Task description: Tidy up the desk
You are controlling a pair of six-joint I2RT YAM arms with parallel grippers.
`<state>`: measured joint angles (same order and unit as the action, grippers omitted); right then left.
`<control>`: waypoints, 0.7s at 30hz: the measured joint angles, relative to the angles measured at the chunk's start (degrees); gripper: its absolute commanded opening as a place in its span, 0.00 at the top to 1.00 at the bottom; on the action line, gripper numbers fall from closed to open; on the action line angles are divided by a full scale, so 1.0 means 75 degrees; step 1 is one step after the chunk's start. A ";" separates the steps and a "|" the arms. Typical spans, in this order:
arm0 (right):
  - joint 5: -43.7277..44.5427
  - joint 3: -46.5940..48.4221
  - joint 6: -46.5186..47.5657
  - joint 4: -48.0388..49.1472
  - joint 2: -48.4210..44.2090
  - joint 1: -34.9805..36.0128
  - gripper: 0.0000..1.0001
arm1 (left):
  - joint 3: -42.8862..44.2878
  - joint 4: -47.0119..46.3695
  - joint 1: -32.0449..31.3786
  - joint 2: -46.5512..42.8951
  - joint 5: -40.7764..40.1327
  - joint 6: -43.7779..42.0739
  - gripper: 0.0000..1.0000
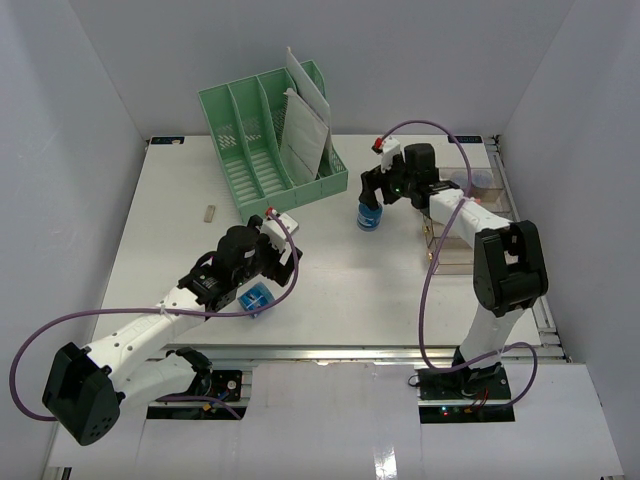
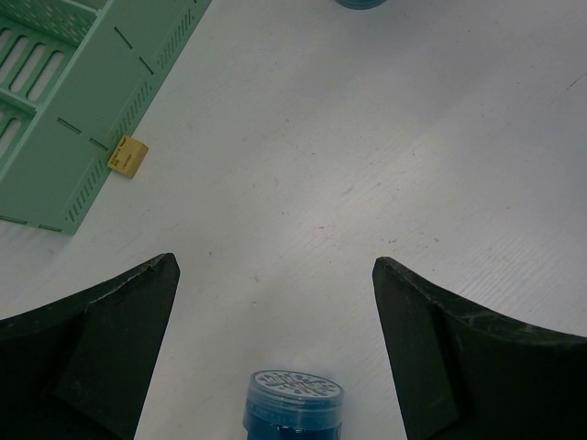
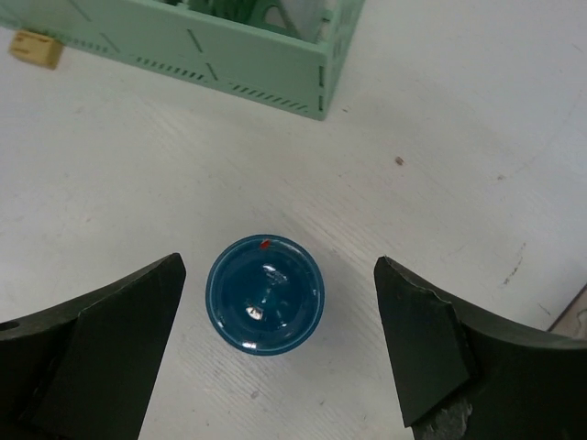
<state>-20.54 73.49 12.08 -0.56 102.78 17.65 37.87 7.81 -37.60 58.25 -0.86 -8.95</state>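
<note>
The white desk (image 1: pixel 380 290) holds two small blue jars. One blue jar (image 1: pixel 369 217) stands upright right of the green rack; in the right wrist view (image 3: pixel 264 293) I see it from above. My right gripper (image 1: pixel 373 198) (image 3: pixel 280 263) is open over it, fingers on either side, not touching. The other blue jar (image 1: pixel 258 297) has a patterned lid and lies on its side between the fingers of my left gripper (image 1: pixel 266 288) in the left wrist view (image 2: pixel 293 401). My left gripper (image 2: pixel 275 266) is open, with wide gaps on both sides.
A green slotted file rack (image 1: pixel 270 140) with papers stands at the back; it also shows in the wrist views (image 2: pixel 64 110) (image 3: pixel 229 46). A small yellow block (image 1: pixel 210 211) (image 2: pixel 128 156) (image 3: pixel 37 48) lies by it. A clear compartment tray (image 1: pixel 468 225) is at the right edge.
</note>
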 measured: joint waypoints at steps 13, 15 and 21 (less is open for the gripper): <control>0.2828 0.0045 -0.0549 0.0042 0.1063 0.1006 0.08 | 0.0000 0.0040 0.0000 0.0000 -0.0003 -0.0005 0.02; 0.3159 0.0040 -0.0483 0.0022 0.1104 0.1053 0.08 | 0.0000 0.0051 0.0000 0.0000 -0.0003 -0.0005 0.02; 0.3477 -0.0034 -0.0261 0.0067 0.1102 0.1119 0.65 | 0.0000 0.0071 0.0000 -0.0002 -0.0006 -0.0006 0.02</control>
<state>5.54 73.23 10.13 -0.06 111.04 26.04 37.87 8.34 -37.60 58.24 -0.91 -8.99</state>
